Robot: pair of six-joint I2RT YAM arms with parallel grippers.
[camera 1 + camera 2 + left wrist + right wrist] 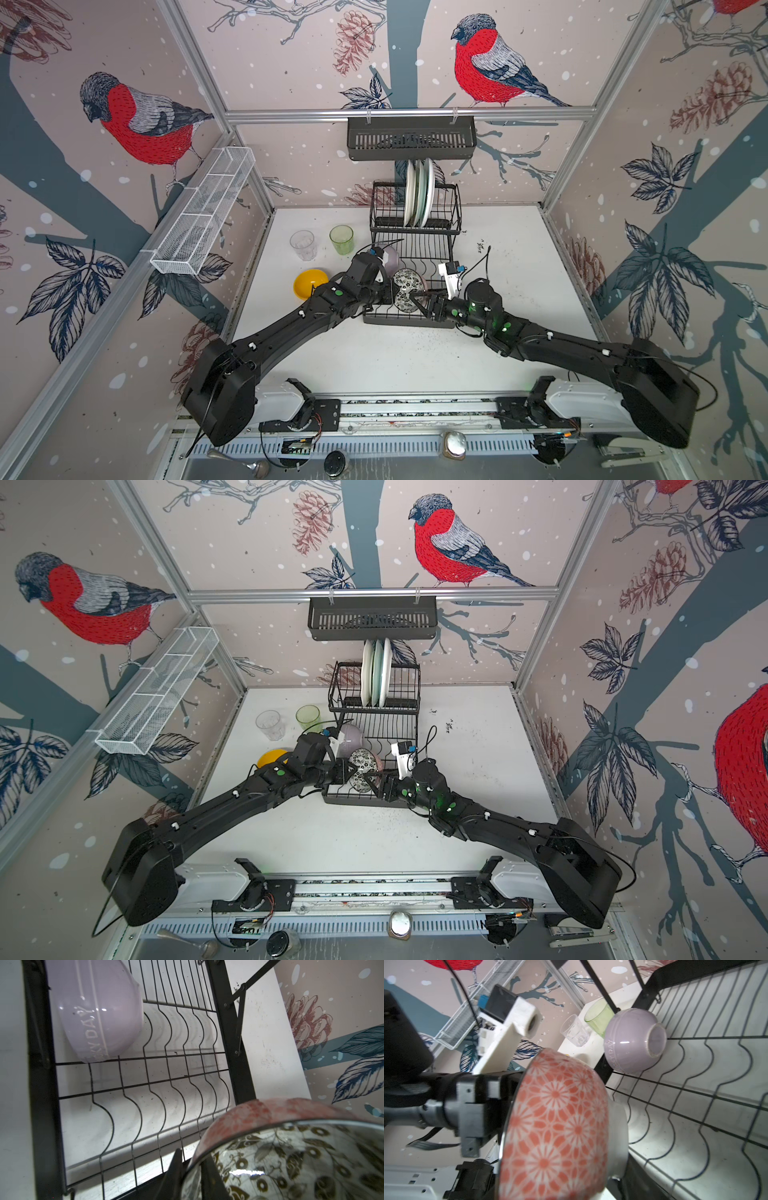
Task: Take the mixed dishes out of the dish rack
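The pink-patterned bowl [405, 286] stands on edge at the front of the black dish rack [407, 322], its dark-patterned inside facing up in both top views. My left gripper [192, 1159] is shut on its rim, one finger inside and one outside. From the other side my right gripper [419, 305] grips the same bowl [556, 1126], one finger across its inside; the right wrist view hides its jaws. A lilac bowl [390, 257] leans in the lower tier. Three plates [419, 195] stand in the upper tier.
On the table left of the rack stand a clear glass [303, 245] and a green glass [342, 240], with a yellow bowl [309, 282] nearer. A black slotted basket [411, 139] hangs on the back rail, a white mesh basket [203, 216] on the left wall.
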